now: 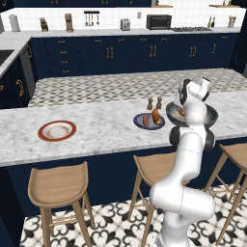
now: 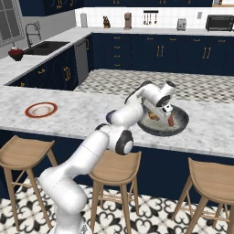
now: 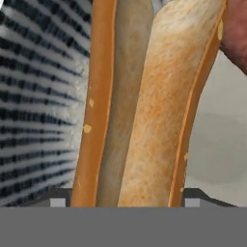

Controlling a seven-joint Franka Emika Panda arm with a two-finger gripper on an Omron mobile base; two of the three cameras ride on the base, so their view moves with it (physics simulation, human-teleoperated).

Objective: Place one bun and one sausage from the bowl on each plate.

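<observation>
While lowered inside the bowl (image 2: 183, 125), holds the gripper (image 2: 165, 111) clenched on a bun (image 3: 144, 106).

Hand view: finds the bun lengthwise between the two fingertips (image 3: 58, 198), its orange crust pressed against both of them. Notes the split, pale crumb side facing the camera. Shows a reddish sausage (image 3: 236, 34) at the upper right corner, just beside the bun.

Right base view: places the bowl on the marble counter (image 2: 82, 114), near the front edge, with the sausage (image 2: 171, 121) lying in it directly under the hand.

Left base view: locates the blue-rimmed plate (image 1: 149, 128) just left of the bowl (image 1: 212, 116). Records a second sausage (image 1: 146, 119) and a second bun (image 1: 156, 116) lying side by side on that plate. Marks two small brown shakers (image 1: 154, 103) standing right behind it.

Locates the orange-rimmed plate (image 1: 43, 135) well apart to the left on the same counter, with nothing on it. Confirms the same plate (image 2: 29, 111) at the far left of the right base view.
</observation>
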